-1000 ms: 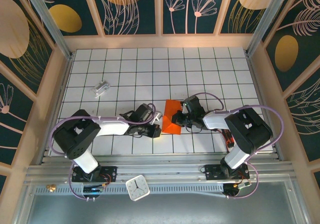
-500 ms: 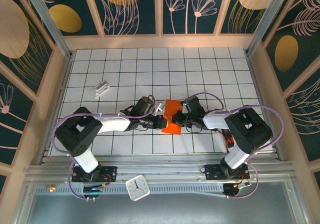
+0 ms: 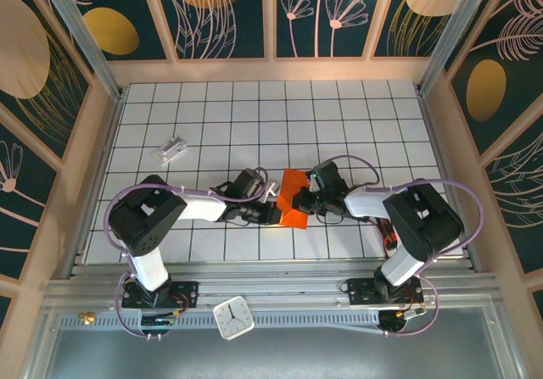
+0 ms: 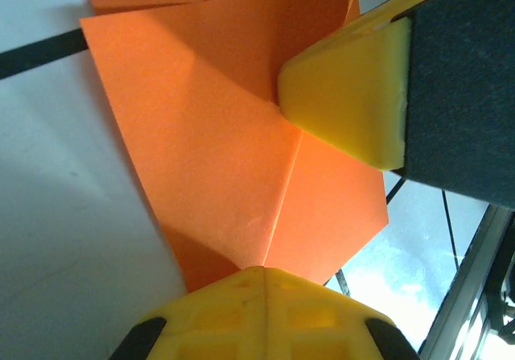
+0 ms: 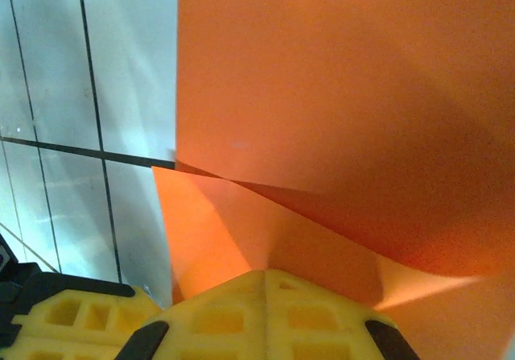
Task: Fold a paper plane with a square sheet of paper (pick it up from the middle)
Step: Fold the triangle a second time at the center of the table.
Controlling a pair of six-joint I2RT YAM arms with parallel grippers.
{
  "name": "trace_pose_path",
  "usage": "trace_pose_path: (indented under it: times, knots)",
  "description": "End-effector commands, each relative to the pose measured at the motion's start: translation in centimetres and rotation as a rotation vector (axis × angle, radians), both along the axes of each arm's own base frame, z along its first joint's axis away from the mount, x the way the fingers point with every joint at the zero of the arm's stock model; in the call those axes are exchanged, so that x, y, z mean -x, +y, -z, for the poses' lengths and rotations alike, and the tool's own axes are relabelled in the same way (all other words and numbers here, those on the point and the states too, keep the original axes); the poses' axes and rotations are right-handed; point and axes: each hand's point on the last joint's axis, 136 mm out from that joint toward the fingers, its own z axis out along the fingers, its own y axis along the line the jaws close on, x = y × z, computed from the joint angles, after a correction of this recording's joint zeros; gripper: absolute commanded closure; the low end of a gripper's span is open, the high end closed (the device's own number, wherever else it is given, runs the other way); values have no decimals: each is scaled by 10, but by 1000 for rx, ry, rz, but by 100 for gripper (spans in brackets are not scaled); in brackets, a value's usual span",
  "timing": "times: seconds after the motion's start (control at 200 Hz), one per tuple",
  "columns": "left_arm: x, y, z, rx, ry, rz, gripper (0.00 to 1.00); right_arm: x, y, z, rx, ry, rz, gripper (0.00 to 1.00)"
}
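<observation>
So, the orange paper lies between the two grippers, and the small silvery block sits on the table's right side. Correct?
No: the top view shows the silvery block on the left side of the table. The orange paper does lie between the left gripper and right gripper.

Bystanders on the gridded table (image 3: 339, 108)
Small silvery-white block (image 3: 172, 149) lying far left on the white tiles; square white clock (image 3: 232, 318) down on the near metal rail; dark floral wall panels (image 3: 229, 14) all around.

Overhead light falling evenly; wrist views blurring close up, glare washing table (image 4: 378, 283), shadow crossing square sheet of paper (image 5: 418, 215)
</observation>
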Motion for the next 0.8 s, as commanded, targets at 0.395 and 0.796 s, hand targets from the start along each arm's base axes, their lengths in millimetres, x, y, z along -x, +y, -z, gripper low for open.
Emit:
trace_pose_path:
  times: [0.395, 0.796]
  knots:
    - [19, 34, 49, -195, 75, 19, 100, 30, 29, -9, -95, 23, -67, 99]
    - [26, 47, 60, -272, 89, 46, 100, 19, 3, 22, 40, 91, 11, 100]
